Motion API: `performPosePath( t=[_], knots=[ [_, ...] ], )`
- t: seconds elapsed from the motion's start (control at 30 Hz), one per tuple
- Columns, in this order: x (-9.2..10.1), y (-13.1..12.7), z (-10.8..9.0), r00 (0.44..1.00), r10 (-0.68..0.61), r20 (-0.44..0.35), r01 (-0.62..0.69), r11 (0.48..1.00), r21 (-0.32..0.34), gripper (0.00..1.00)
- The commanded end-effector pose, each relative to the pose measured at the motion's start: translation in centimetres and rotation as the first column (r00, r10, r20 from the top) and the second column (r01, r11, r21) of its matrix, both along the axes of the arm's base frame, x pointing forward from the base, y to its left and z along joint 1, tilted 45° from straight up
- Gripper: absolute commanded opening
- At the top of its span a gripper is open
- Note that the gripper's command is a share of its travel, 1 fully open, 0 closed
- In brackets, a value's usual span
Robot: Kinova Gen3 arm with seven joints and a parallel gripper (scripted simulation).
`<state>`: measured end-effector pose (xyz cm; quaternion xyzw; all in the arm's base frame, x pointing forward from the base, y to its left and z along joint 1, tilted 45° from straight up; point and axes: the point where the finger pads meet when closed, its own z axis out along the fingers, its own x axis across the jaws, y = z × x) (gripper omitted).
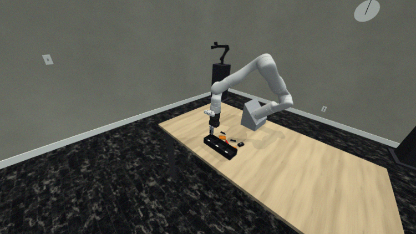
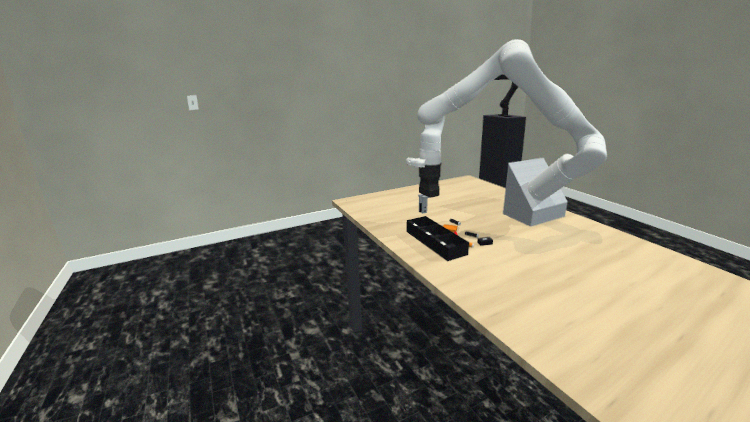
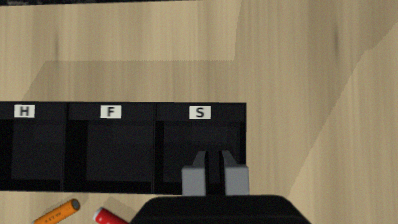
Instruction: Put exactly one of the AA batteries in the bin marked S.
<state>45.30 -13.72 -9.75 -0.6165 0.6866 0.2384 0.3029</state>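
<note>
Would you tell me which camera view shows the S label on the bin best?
The wrist view: the S label reads clearly on the bin, above the gripper. In the top and exterior views the bin is small, its labels unreadable.
</note>
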Motion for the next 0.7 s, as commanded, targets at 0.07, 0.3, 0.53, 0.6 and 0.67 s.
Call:
performPosePath(
  t=[0.07, 0.3, 0.53, 0.6, 0.67],
  knots=[
    [0.4, 0.3, -0.2, 1.0, -0.01, -0.014, 0.01, 1.0, -0.007, 0.31],
    [0.7, 2.0, -1.4, 1.0, -0.001, -0.004, 0.001, 1.0, -0.002, 0.31],
    [0.8, 3.1, -2.6, 1.0, -0.001, -0.004, 0.001, 1.0, -0.002, 0.31],
    [1.0, 3.2, -2.7, 1.0, -0.005, -0.005, 0.005, 1.0, -0.003, 0.31],
    [0.9, 3.6, -3.1, 1.0, -0.002, -0.005, 0.002, 1.0, -0.002, 0.31]
  ],
)
